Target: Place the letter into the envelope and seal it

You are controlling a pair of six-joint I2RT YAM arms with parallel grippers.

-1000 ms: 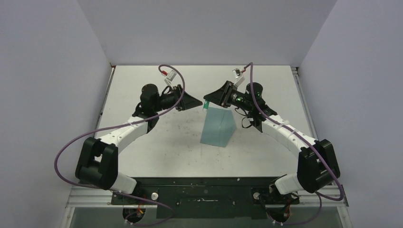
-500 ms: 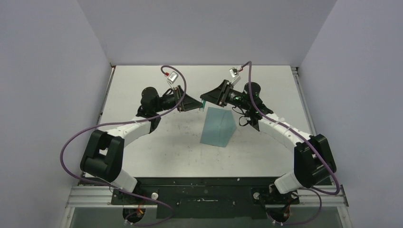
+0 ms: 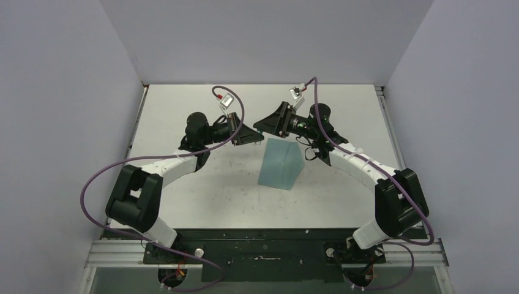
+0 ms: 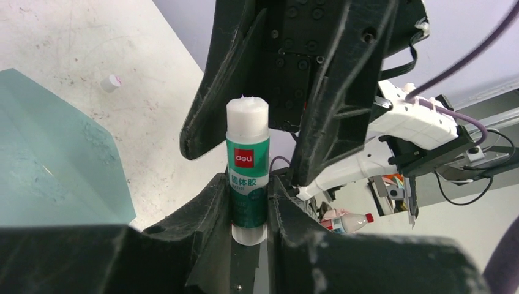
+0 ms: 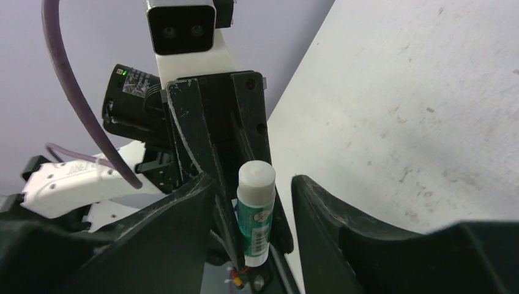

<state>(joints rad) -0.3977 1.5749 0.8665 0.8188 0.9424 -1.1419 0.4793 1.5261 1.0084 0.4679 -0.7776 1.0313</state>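
Left wrist view: left pincer point(image 4: 246, 187) is clamped on the lower barrel of the glue stick point(image 4: 248, 144). Stick is upright, cap off, white glue tip exposed. Right pincer point(image 5: 254, 184) stands wide around the same stick. In the right wrist view its fingers are clear of it on both sides, so no grip there.

Top view: the envelope point(image 3: 280, 164) lies flat on the table point(image 3: 202, 184), just on the near side of the two pincers, touched by neither. No sign of the letter in any view. It could be inside the envelope, can't tell. Flap state is unclear from above too.

Handling, my read:
- The envelope is thin paper, very light and bendy, and will likely skate on the smooth table. Pin one edge with a fingertip and work the flap by its free edge; don't pinch mid-sheet.
- The stick is a rigid, smooth plastic cylinder, and light. Grip low on the barrel as now and keep off the tip, which is soft, tacky and smears.
- Go light on the paper or the stick will probably drag the envelope along.

Readable: "deli" in white on the green label, with 固体胶 under it. A printed panel on the stick shows in the right wrist view, too small to read. A small white round thing point(image 4: 111, 82) sits on the table beyond the envelope, possibly the cap.
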